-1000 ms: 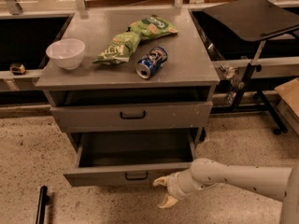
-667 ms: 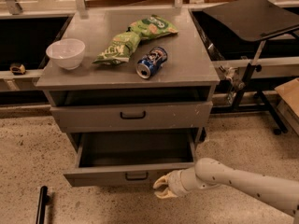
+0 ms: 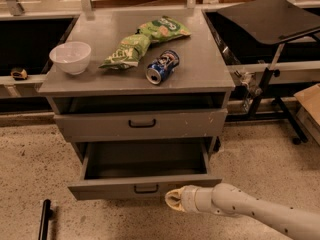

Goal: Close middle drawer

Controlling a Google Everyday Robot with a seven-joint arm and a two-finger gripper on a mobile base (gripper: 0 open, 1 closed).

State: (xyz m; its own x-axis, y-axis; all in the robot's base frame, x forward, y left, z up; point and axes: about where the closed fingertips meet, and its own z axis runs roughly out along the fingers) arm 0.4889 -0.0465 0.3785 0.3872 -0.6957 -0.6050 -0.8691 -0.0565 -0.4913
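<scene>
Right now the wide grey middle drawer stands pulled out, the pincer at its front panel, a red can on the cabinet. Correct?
No: the camera view shows a blue metal can, not red. The wide grey middle drawer is pulled out, the pincer at its front panel.

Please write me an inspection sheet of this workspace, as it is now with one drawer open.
Surface: grey cabinet top, flat, carrying loose items.
Job's things: middle drawer pulled out, box looks empty; small black handle in the centre of the front.
Clutter: white bowl, two green snack bags, blue can lying on its side, all on the top.
Gripper: gripper low, close to the drawer's front panel, right of the handle.
Cables: nothing seen.
Surroundings: speckled floor; black tray stand at right; upper drawer pushed in.
</scene>
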